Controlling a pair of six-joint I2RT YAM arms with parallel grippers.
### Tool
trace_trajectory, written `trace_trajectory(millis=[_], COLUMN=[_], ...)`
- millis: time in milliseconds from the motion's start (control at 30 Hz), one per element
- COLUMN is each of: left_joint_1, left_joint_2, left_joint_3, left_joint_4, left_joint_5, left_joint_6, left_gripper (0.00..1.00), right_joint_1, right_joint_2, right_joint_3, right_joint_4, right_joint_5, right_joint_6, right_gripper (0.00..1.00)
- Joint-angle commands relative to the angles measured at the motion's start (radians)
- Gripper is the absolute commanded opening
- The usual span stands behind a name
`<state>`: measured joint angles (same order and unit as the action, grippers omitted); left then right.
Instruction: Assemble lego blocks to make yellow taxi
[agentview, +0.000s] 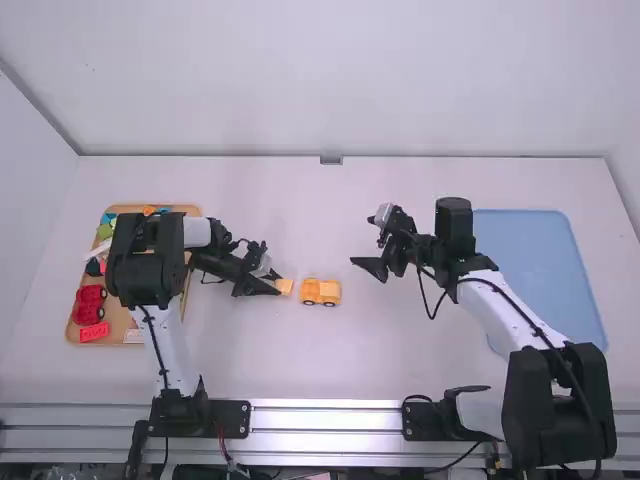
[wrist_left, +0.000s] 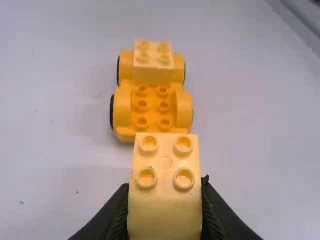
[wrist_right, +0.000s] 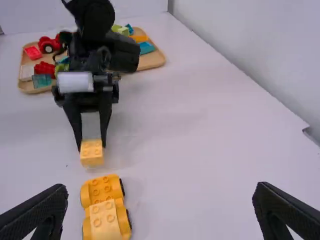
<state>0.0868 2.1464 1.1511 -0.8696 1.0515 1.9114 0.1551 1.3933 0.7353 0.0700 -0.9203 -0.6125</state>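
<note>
My left gripper (agentview: 275, 284) is shut on a light yellow block (agentview: 285, 286), just left of the yellow car (agentview: 321, 291). In the left wrist view the gripper (wrist_left: 165, 215) holds the block (wrist_left: 165, 200) between its fingers, studs showing, and the wheeled car base (wrist_left: 152, 107) lies beyond it with another light yellow block (wrist_left: 153, 62) on its far end. My right gripper (agentview: 370, 266) is right of the car, apart from it. In the right wrist view the right gripper (wrist_right: 160, 212) stands wide open with nothing between its fingers; the car (wrist_right: 106, 210) is near its left finger.
A wooden tray (agentview: 150, 210) of red, green, blue and other blocks lies at the left, partly behind the left arm. A blue tray (agentview: 545, 270) lies at the right beside the right arm. The wall (agentview: 330, 100) rises at the table's far edge.
</note>
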Motion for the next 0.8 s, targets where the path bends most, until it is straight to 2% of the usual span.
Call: trace_trajectory(millis=[0, 100, 233, 300, 467, 600, 767], left_joint_1=[-0.008, -0.014, -0.014, -0.017, -0.046, -0.109, -0.161], left_joint_2=[-0.068, -0.118, -0.161, -0.174, -0.196, -0.235, -0.295], left_joint_3=[0.017, -0.004, -0.05, -0.082, -0.141, -0.192, -0.232], left_joint_4=[-0.057, -0.117, -0.064, 0.019, 0.229, 0.497, 0.567], left_joint_5=[0.085, 0.153, 0.168, 0.171, 0.144, -0.002, -0.074], left_joint_6=[0.076, 0.172, 0.138, 0.052, -0.164, -0.491, -0.577], left_gripper=[0.15, 0.15, 0.13, 0.11, 0.08, 0.06, 0.07], right_joint_1=[0.001, 0.007, 0.025, 0.035, 0.066, 0.075, 0.074], right_joint_2=[-0.006, 0.052, 0.169, 0.252, 0.398, 0.472, 0.479], right_joint_3=[-0.016, -0.051, -0.106, -0.121, -0.111, -0.077, -0.067], right_joint_4=[-0.033, 0.011, 0.15, 0.228, 0.306, 0.319, 0.32], right_joint_5=[-0.007, -0.022, -0.115, -0.159, -0.195, -0.232, -0.268], right_joint_6=[-0.103, -0.118, -0.118, -0.118, -0.118, -0.121, -0.124], right_gripper=[0.99, 0.98, 0.99, 0.99, 0.99, 0.98, 0.98])
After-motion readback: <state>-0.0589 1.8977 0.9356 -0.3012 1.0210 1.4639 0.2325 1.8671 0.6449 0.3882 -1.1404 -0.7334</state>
